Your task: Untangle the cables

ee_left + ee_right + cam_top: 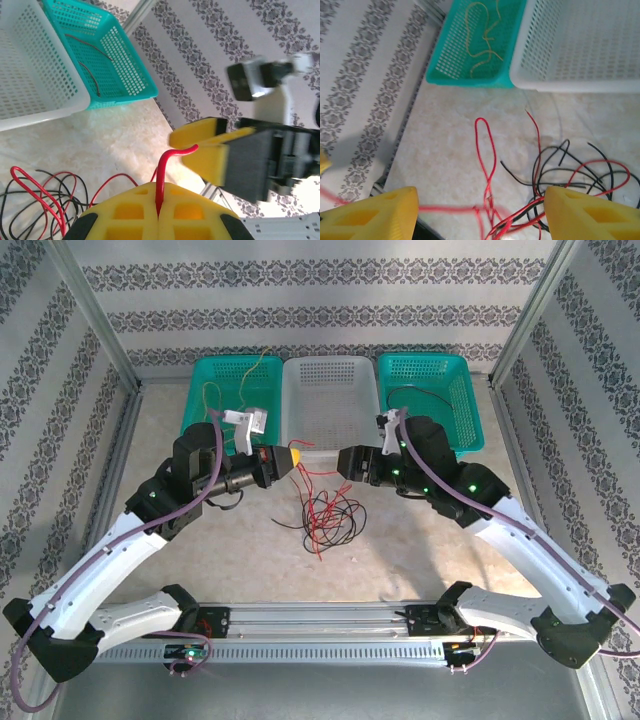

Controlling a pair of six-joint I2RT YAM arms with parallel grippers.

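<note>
l wrist: gripper [159, 201] nips red cable [162, 170]

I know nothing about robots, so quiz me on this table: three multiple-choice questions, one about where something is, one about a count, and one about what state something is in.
1. Where does the yellow cable lie?
A. On the bare table
B. In the left teal basket
C. Draped over an arm

2. How many baskets stand along the far edge?
A. Two
B. Three
C. Four

3. What is the left gripper doing?
A. Standing wide open
B. Gripping a basket
C. Shut on a red cable

Answers:
1 B: the cable curls inside that basket.
2 B: the white basket stands between the left teal basket and the right teal basket.
3 C: the red cable is pinched between its yellow fingers.
</note>
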